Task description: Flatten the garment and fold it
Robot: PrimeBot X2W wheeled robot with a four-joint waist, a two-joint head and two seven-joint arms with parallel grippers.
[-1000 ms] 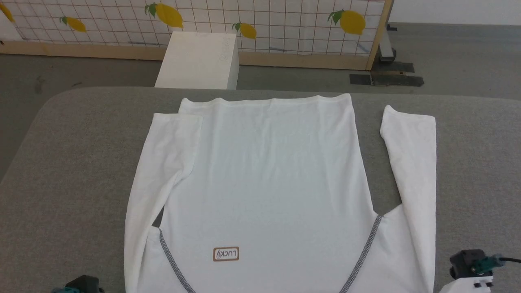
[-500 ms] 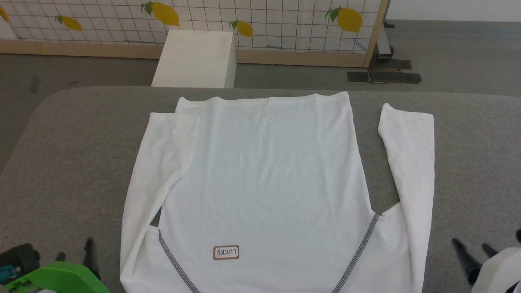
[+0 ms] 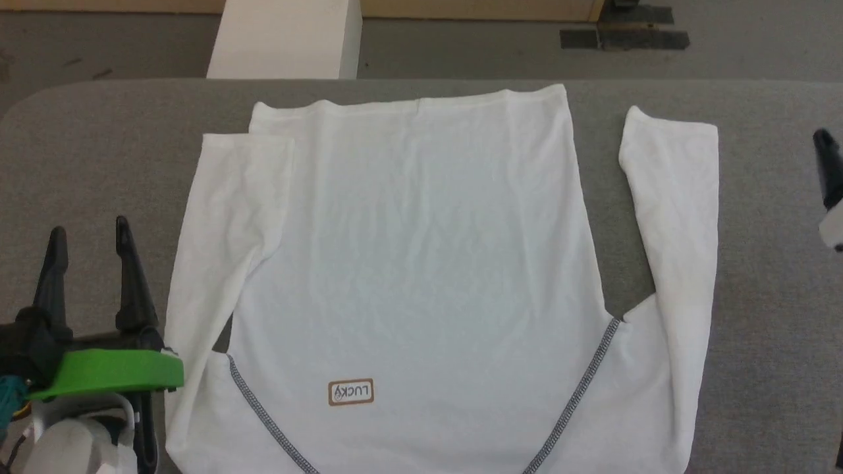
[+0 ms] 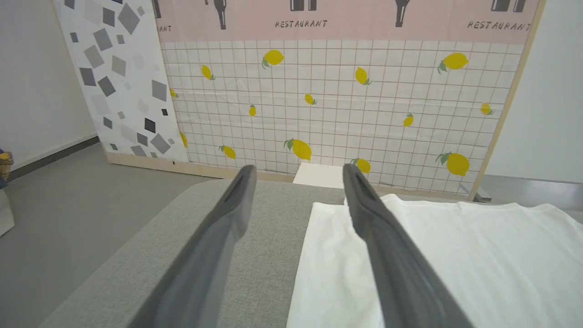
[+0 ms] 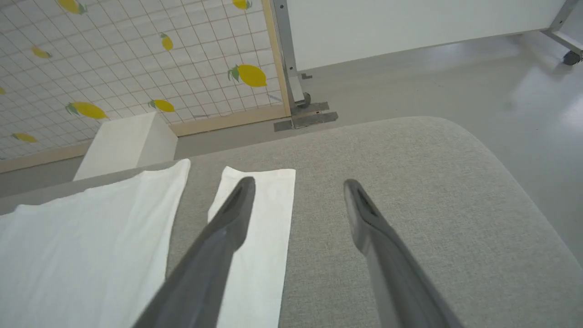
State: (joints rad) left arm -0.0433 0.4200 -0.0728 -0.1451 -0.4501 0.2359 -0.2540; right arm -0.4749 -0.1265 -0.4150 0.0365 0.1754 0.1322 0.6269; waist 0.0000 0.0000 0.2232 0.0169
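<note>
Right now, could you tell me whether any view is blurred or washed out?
Head view: sharp, garment bright yet creases readable. Left wrist view: left gripper soft up close, backdrop crisp. Right wrist view: right gripper likewise, mild floor glare.

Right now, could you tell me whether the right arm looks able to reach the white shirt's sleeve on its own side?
Probably yes. The right gripper is open and empty, right beside that sleeve, which lies flat on the grey table. Nothing stands between them.
</note>
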